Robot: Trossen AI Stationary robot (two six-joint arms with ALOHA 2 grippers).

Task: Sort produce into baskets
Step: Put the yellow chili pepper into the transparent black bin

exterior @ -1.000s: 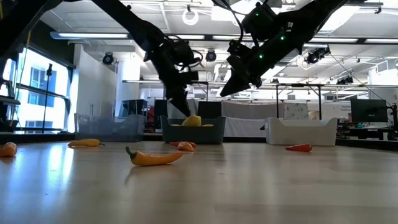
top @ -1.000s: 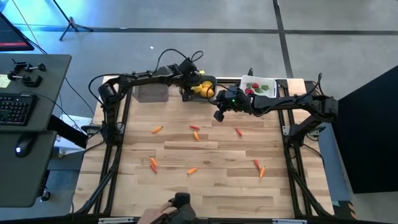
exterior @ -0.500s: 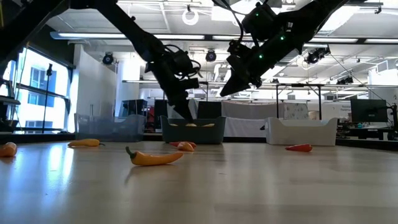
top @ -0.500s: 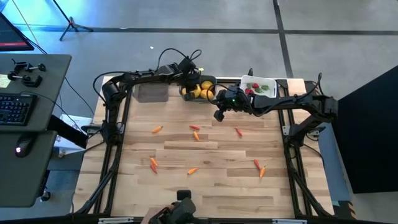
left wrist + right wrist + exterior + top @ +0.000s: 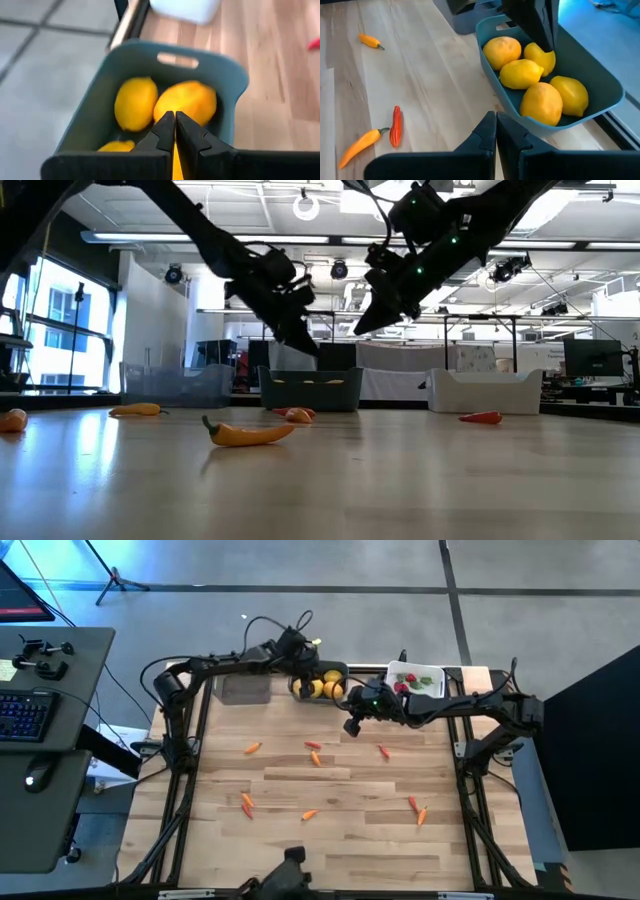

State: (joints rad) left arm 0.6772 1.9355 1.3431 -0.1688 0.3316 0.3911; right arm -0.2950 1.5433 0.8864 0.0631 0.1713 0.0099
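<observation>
The dark teal basket (image 5: 322, 671) stands at the table's far edge and holds several yellow lemons (image 5: 186, 101). My left gripper (image 5: 175, 123) hangs shut and empty just above it, over its far left side (image 5: 304, 658). My right gripper (image 5: 351, 726) hovers shut and empty above the table, near the teal basket's near right corner (image 5: 555, 127). The clear-grey basket (image 5: 245, 690) stands left of the teal one. To the right stands the white basket (image 5: 435, 673) with red and green bits. Orange and red carrot-like pieces (image 5: 253, 748) (image 5: 316, 752) (image 5: 416, 808) lie loose on the table.
More loose pieces lie at mid-table (image 5: 384, 751) and toward the near edge (image 5: 247, 804) (image 5: 310, 814). The three baskets line the far edge. A dark object (image 5: 291, 860) shows at the near edge. Bare wood stretches between the scattered pieces.
My left gripper has stayed over the teal basket, tipping its fingers to a slant. The lemon that showed above the basket's rim at its fingertips has dropped among the others.
</observation>
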